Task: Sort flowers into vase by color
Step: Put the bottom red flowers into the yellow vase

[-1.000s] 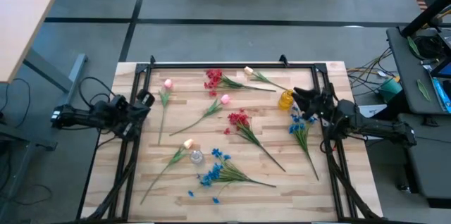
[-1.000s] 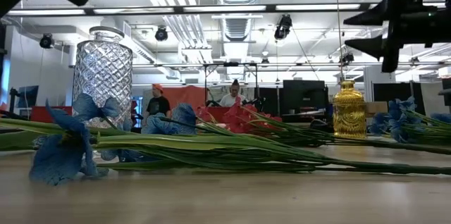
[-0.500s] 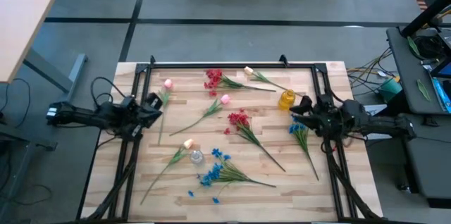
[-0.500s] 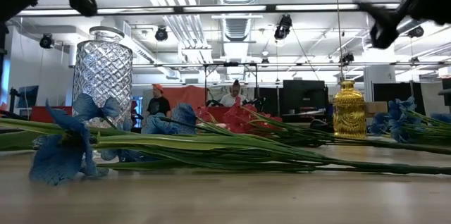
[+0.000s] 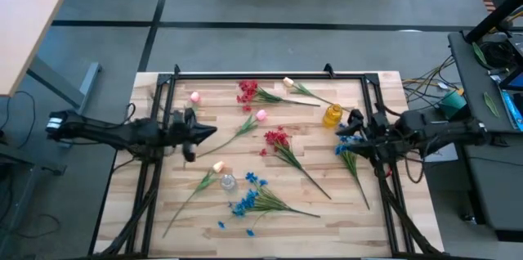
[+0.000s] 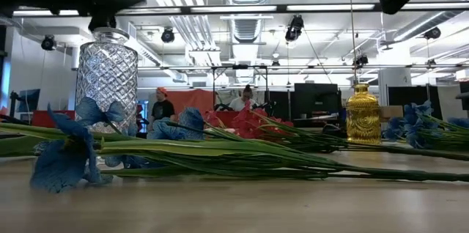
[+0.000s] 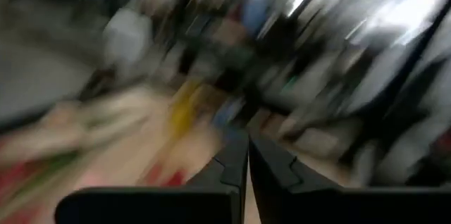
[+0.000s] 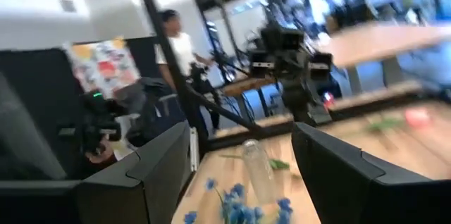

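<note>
I see the flowers scattered flat across the wooden table (image 5: pixel 310 219), none of them in a vase. A red cluster (image 5: pixel 248 91) lies near the far edge, its thin green stem running toward a cream bud (image 5: pixel 288 82) beside it; a second red cluster (image 5: pixel 276 137) sits mid-table with a long stem slanting toward the near right. Pink buds lie at the far left (image 5: pixel 194 96) and near the centre (image 5: pixel 261 114), and a peach bud (image 5: pixel 218 165) lies lower left, just by the clear cut-glass vase (image 5: pixel 227 181), which stands upright. Blue clusters (image 5: pixel 249 199) spread near the front edge, and another blue cluster (image 5: pixel 347 145) lies at the right, its stem running toward the near edge. From the low view these blue petals (image 6: pixel 67 158) and leafy stems fill the foreground, with the glass vase (image 6: pixel 107 79) behind them and a small amber-gold vase (image 6: pixel 363 113) upright at the right; from above that amber vase (image 5: pixel 332 115) stands near the far right. The left gripper (image 5: pixel 206 133) reaches in over the left part of the table, between the far-left pink bud and the peach one, fingers pressed together on nothing, as its wrist view (image 7: pixel 247 155) shows. The right gripper (image 5: pixel 350 130) is held high above the right-hand blue cluster beside the amber vase, its fingers spread wide (image 8: pixel 243 175) and carrying nothing. People show in the room beyond the table.
</note>
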### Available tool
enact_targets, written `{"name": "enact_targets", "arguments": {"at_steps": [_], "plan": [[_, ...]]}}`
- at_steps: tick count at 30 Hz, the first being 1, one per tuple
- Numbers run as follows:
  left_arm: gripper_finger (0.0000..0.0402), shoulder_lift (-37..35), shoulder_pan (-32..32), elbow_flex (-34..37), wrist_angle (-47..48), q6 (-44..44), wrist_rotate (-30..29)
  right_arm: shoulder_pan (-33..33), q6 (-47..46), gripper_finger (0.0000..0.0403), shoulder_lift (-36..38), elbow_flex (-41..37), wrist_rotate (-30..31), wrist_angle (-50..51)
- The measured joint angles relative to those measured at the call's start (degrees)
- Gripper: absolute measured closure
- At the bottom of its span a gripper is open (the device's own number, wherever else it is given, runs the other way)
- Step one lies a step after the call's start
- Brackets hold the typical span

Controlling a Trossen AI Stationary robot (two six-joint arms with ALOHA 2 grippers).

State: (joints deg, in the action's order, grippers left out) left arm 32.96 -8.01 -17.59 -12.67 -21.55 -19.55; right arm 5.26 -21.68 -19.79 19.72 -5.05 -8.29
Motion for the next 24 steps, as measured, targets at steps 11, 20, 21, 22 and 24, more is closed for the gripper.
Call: {"name": "enact_targets", "arguments": {"at_steps": [11, 20, 21, 22, 24], "plan": [[0.0402, 10.22, -0.04, -14.34, 31.32, 1.48, -6.93, 0.13, -21.12, 0.0158, -18.16, 12.53, 5.21, 25.42], [0.0402, 11.85, -0.09, -17.97, 32.98, 7.59, -5.93, 0.13, -33.24, 0.0158, -36.00, 22.44, 5.13, 40.67], [0.0402, 11.77, -0.10, -18.11, 32.92, 5.60, -4.76, 0.13, -33.52, 0.0158, -37.93, 23.65, 4.05, 43.53], [0.0402, 11.62, -0.20, -18.12, 32.81, 3.60, -3.45, 0.13, -33.73, 0.0158, -39.94, 25.04, 2.93, 46.07], [0.0402, 11.64, -0.30, -17.69, 31.54, 0.35, -0.33, 0.13, -33.04, 0.0158, -43.30, 28.09, 0.63, 49.42]]}}
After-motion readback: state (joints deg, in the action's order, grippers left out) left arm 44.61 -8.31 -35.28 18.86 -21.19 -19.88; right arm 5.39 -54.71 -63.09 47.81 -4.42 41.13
